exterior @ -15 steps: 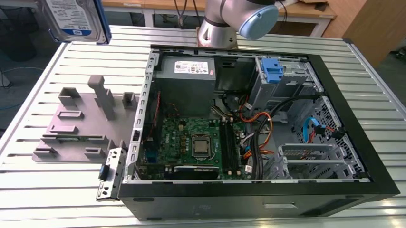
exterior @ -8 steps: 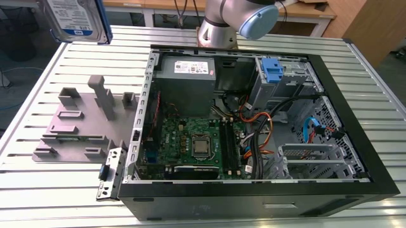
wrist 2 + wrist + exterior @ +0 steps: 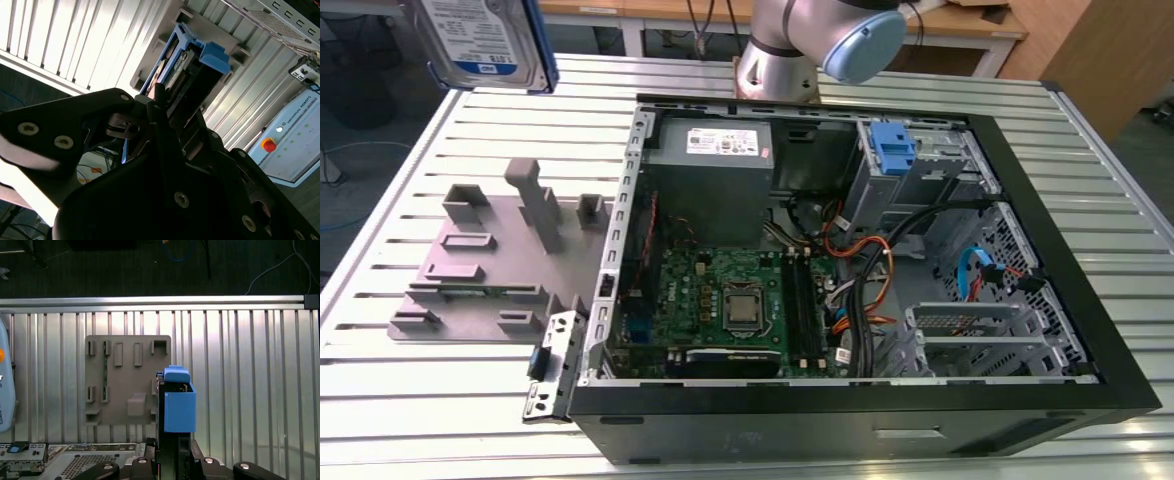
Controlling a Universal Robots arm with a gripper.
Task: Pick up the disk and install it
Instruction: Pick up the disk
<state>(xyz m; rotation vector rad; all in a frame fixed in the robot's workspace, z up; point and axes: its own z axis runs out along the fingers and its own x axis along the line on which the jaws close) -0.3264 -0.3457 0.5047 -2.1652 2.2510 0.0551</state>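
Disk up in the air, clamped in the gripper
At the exterior view's left the disk (image 3: 487, 40) is hanging well clear of the table (image 3: 400, 400) and grey fixture (image 3: 480, 260); in the first wrist view the gripper (image 3: 174, 450) is pinching it tight, edge-on; the open computer case (image 3: 854, 420) is lying at the right

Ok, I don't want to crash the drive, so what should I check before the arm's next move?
1. Disk gripped by claw: ok, held in the air.
2. Disk clear of grey fixture: ok.
3. Computer case side open: ok.
4. Drive bay free inside: cannot tell.
5. Cables clear of the bay: not ok, they lie close beside it.
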